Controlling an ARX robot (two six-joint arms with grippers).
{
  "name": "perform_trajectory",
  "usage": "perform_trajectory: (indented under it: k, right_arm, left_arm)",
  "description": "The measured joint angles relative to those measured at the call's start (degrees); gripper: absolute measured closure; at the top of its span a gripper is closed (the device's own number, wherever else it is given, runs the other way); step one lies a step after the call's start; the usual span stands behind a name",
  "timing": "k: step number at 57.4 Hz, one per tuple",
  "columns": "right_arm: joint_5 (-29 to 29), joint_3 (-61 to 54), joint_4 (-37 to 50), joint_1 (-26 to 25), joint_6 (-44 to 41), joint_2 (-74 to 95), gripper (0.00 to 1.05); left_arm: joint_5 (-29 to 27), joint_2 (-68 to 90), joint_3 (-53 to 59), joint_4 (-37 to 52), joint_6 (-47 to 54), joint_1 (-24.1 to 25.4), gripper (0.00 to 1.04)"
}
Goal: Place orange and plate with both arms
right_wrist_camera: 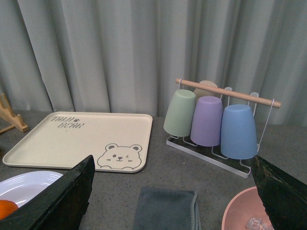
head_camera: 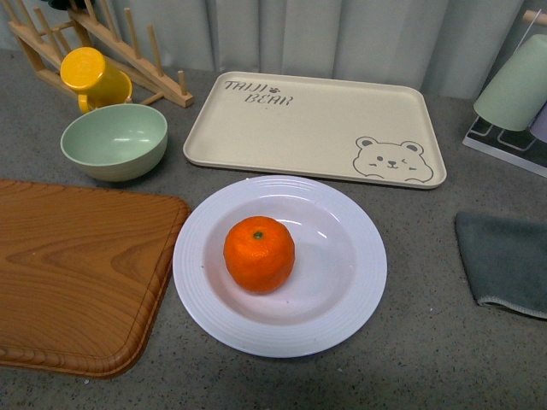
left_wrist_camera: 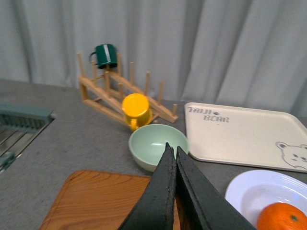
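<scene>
The orange sits upright in the middle of the white ridged plate on the grey counter, green stem spot up. Neither arm shows in the front view. In the left wrist view my left gripper is shut and empty, raised over the wooden board, with the plate and orange off to one side. In the right wrist view my right gripper is open wide and empty, above a grey cloth; the plate and a sliver of orange show at the edge.
A beige bear tray lies behind the plate. A pale green bowl, yellow cup and wooden rack stand back left. The wooden board lies left, the grey cloth right. A cup rack and pink bowl are right.
</scene>
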State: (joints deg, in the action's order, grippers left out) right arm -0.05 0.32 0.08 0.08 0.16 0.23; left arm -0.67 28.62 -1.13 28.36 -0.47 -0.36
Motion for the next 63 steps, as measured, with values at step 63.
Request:
perform_trajectory:
  k: [63]
  right_arm:
    - [-0.02, 0.0, 0.0, 0.0, 0.0, 0.0, 0.09]
  left_arm:
    - [0.66, -28.33, 0.0, -28.24, 0.07, 0.22, 1.01]
